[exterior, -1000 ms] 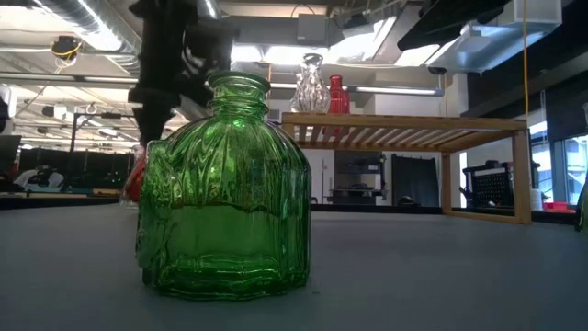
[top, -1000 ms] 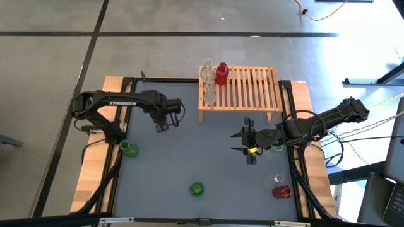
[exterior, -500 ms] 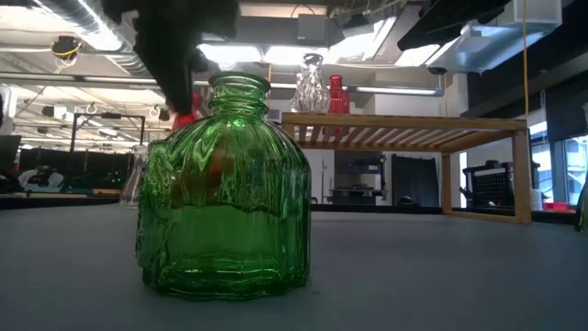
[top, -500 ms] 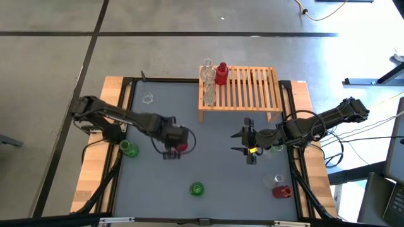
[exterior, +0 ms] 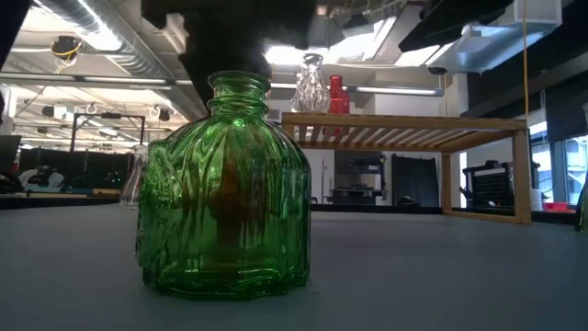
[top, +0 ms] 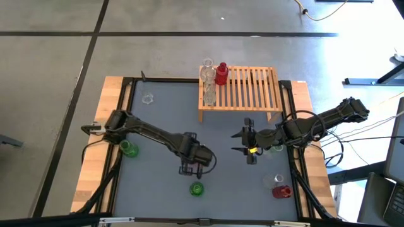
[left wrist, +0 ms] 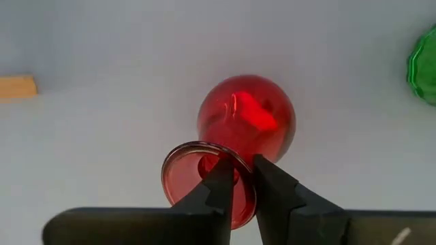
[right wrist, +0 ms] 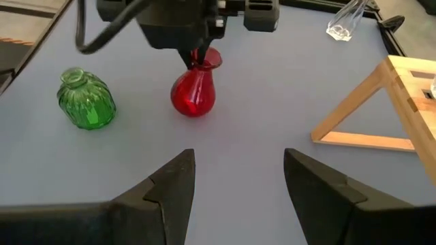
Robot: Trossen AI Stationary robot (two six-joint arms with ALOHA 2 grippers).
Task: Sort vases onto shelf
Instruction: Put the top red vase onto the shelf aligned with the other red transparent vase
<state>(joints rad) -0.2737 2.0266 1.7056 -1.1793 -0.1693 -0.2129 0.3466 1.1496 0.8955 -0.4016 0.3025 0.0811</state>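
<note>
My left claw [left wrist: 236, 178] is gripping the flared rim of a red vase [left wrist: 246, 121]; one finger is sitting inside the mouth, the other outside, nearly closed on the glass. Only my two wrist views are showing that grip. In the high view the left claw [top: 191, 165] is sitting centre-low in the frame and the arm is covering the red vase completely.

The right wrist view is showing the red vase [right wrist: 194, 92] upright, long axis vertical, mouth up, bulb at or just above the counter [right wrist: 259, 150]; I can't tell which. Left of it is standing a green ribbed vase [right wrist: 86, 99], also upright.

The low view is filling up with that green ribbed vase [exterior: 224, 188]; the red one is only reading as a dull orange smear through the green glass, and the arm is a dark blur at the frame's top.

My right claw [right wrist: 235, 180] is hanging half open, holding nothing, at centre-right of the high view [top: 250, 150].

The shelf [top: 243, 88] is sitting upper-centre in the high view, carrying a red vase [top: 221, 74] and clear vases [top: 207, 82] along its left edge. A green vase [top: 129, 149] is showing at the left, and another red vase [top: 281, 191] lower right. A small clear piece [top: 148, 99] in the upper left of the counter is too small to make out.
</note>
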